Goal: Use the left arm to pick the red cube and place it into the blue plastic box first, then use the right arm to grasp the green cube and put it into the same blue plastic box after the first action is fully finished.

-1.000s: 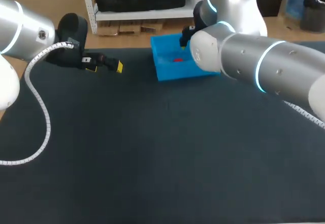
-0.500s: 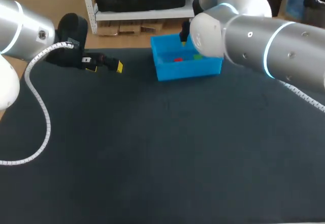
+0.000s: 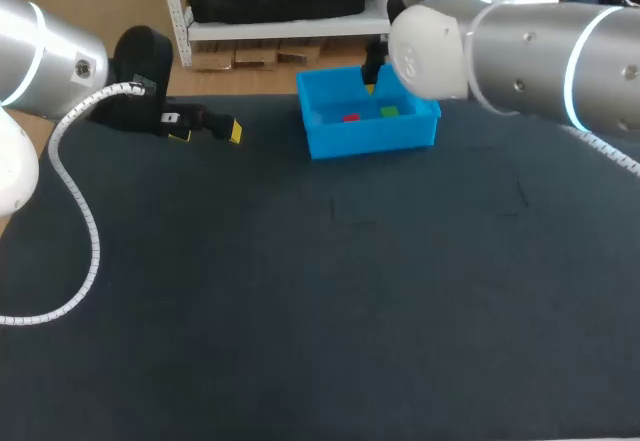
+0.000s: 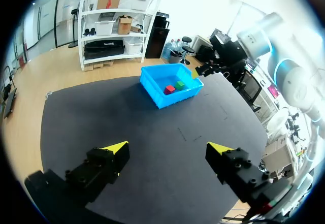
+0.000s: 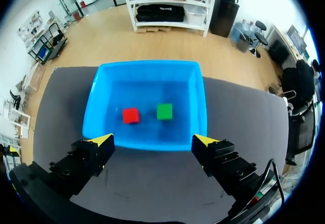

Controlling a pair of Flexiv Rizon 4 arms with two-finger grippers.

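Observation:
The blue plastic box (image 3: 368,137) stands at the table's far edge, holding the red cube (image 3: 350,118) and the green cube (image 3: 389,112) side by side, a little apart. My right gripper (image 3: 372,79) hangs above the box's far rim, mostly hidden by its own arm. In the right wrist view my right gripper (image 5: 155,141) is open and empty over the box's (image 5: 147,69) near wall, with the red cube (image 5: 131,115) and green cube (image 5: 164,111) ahead of it. My left gripper (image 3: 210,127) is open and empty at the far left, well away from the box (image 4: 156,97).
The dark table mat (image 3: 300,301) stretches bare from the box to the front edge. My right arm's thick silver link (image 3: 520,51) crosses above the far right corner. A white cable (image 3: 75,211) trails from my left arm along the left side.
My right arm has lifted, its gripper still over the box's far rim. The green cube, hidden a second ago, now shows inside beside the red one. The left arm is still.

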